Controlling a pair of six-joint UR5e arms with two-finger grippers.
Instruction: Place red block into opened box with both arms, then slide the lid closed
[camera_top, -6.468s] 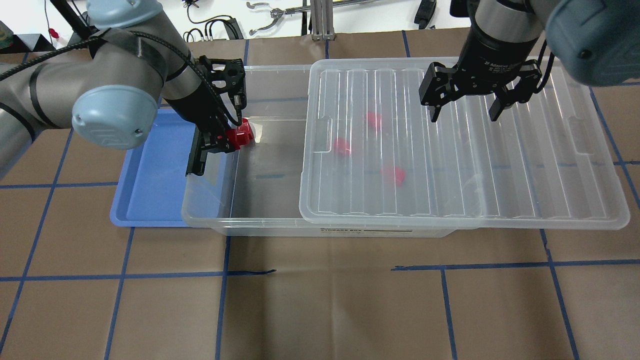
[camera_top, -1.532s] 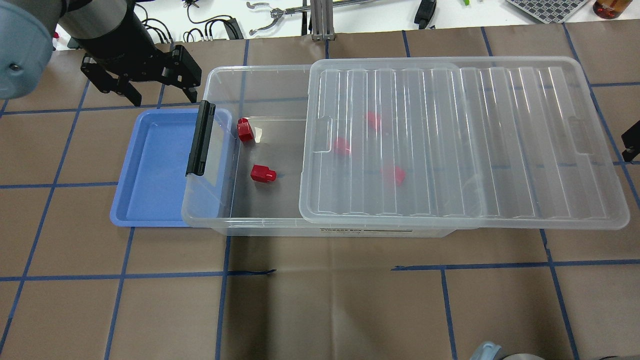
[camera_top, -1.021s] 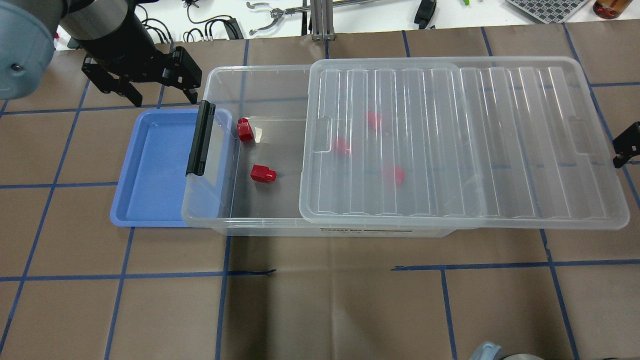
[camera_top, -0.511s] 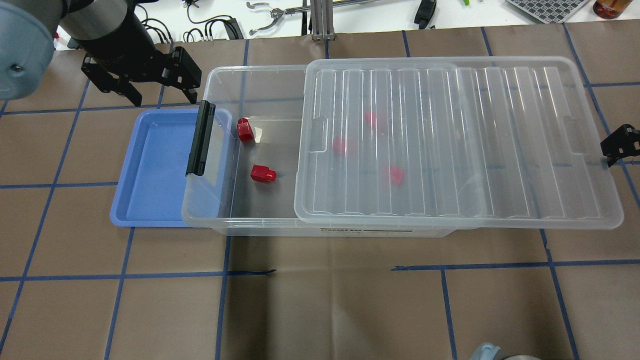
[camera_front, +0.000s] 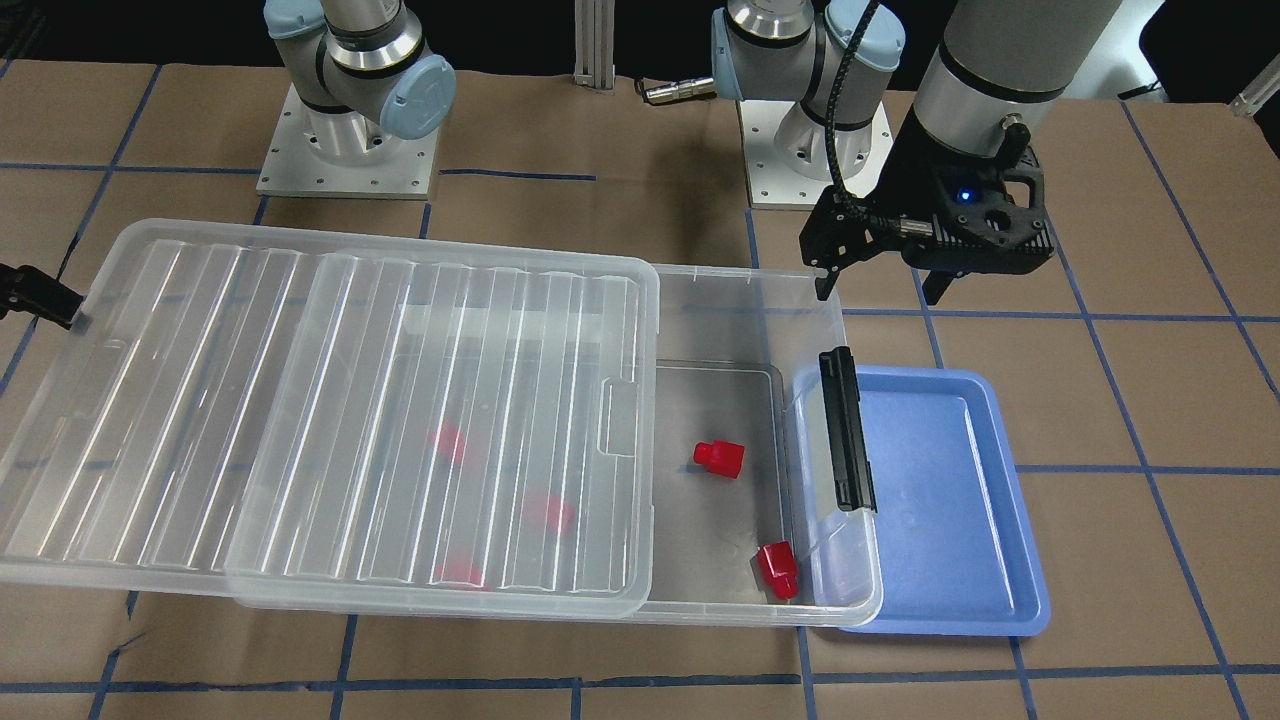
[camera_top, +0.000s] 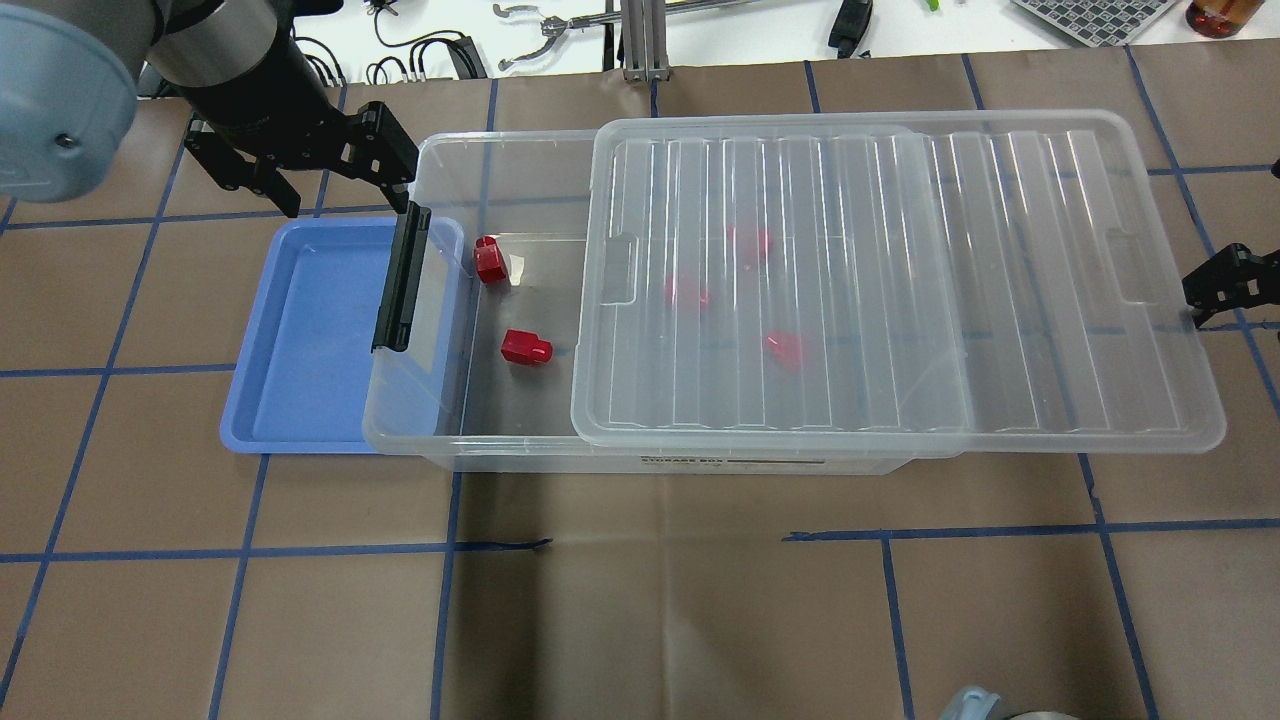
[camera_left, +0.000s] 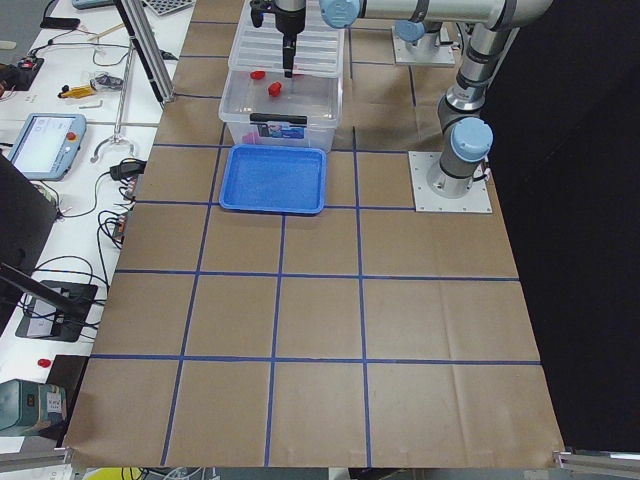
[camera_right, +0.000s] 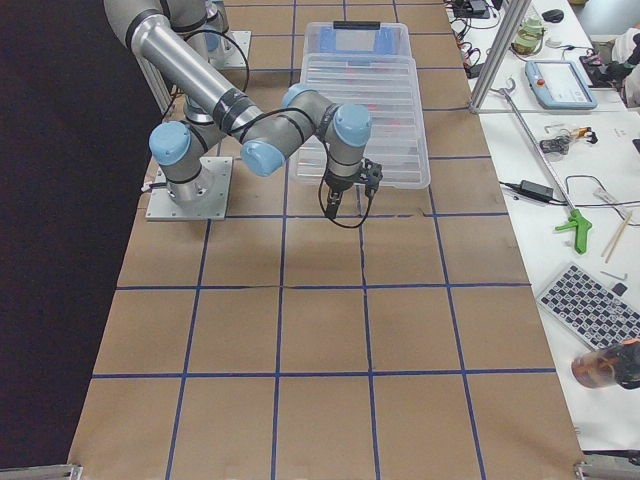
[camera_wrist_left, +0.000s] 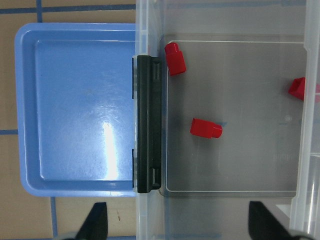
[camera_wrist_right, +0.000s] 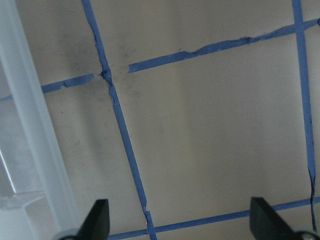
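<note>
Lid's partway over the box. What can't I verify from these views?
1) The covered red blocks: only pink blurs through the ribs of the lid in the overhead and front views; poses unclear.
2) The right gripper: mostly cut off by the overhead's right edge and the front view's left edge; contact with the lid's rim unconfirmed.
3) The label on the box: too small to read in the overhead view.

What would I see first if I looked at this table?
The big clear lid jumps out first, covering most of the box. Next come two bright red blocks in the box's uncovered end, right beside the blue tray.
</note>
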